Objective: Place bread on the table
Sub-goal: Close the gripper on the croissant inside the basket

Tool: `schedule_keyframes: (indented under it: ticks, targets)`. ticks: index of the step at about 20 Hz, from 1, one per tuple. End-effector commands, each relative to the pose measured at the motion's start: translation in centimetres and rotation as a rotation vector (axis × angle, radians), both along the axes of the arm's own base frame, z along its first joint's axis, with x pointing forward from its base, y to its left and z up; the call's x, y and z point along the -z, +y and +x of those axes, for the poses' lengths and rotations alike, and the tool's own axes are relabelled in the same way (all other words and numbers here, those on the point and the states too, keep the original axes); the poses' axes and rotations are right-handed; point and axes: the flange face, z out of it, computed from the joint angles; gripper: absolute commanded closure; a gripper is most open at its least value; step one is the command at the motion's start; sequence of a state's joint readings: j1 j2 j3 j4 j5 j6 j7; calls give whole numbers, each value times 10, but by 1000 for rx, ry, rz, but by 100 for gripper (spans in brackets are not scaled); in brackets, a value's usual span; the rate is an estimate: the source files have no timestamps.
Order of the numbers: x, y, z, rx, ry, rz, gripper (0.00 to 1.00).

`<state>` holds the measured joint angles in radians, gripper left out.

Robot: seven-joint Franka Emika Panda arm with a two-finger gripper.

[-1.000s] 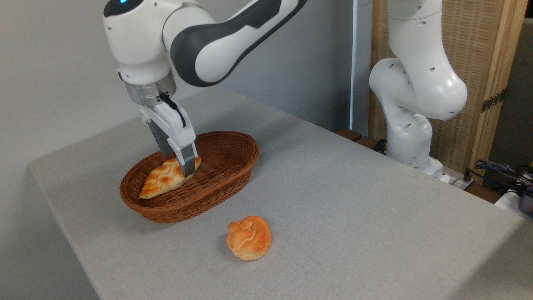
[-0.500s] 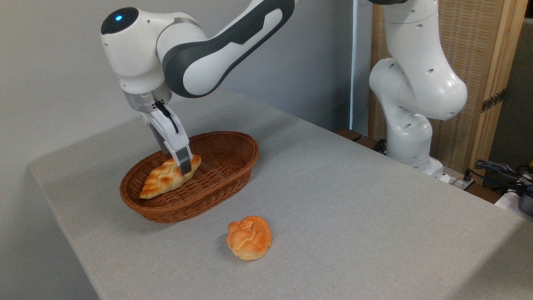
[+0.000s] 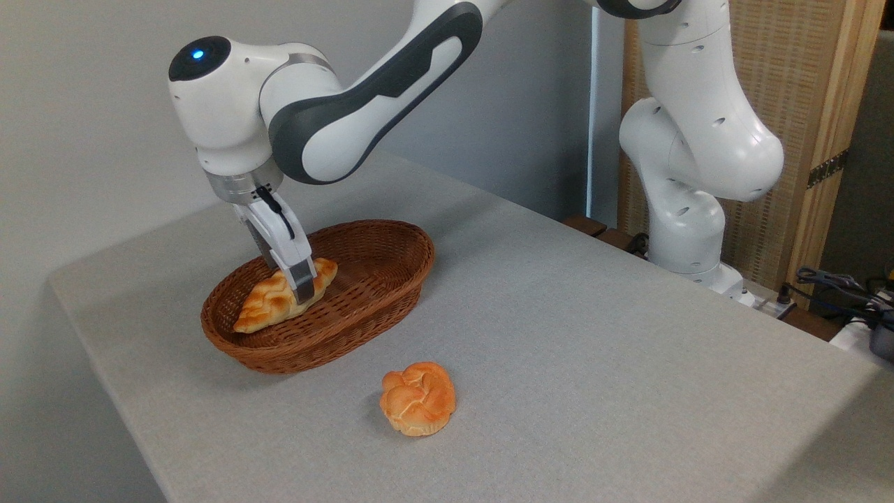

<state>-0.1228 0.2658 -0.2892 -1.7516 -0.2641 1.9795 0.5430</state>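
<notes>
The bread [image 3: 276,302], a tapered golden loaf with a braided top, lies in the brown wicker basket [image 3: 363,297] on the grey table [image 3: 594,335]. My gripper [image 3: 302,283] reaches down into the basket over the loaf's right half. Its near finger [image 3: 302,281] crosses in front of the loaf, and the far finger is hidden behind it. The jaws stand apart, one on each side of the loaf, which rests on the basket floor.
A round knotted bun [image 3: 418,398] sits on the table in front of the basket. The arm's white base [image 3: 688,230] stands at the table's far right edge, with cables [image 3: 845,286] beside it. A wall lies behind the table's left side.
The wrist has come down and shifted slightly left and away, bringing the fingers lower around the loaf. The bread, basket and bun have not moved.
</notes>
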Motion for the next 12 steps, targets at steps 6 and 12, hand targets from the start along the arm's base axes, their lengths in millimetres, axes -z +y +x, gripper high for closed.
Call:
schedule_keyframes:
  ticks: [6, 12]
  targets:
    - [19, 0, 4, 14, 1, 41, 0]
    - [25, 3, 6, 24, -2, 71, 33]
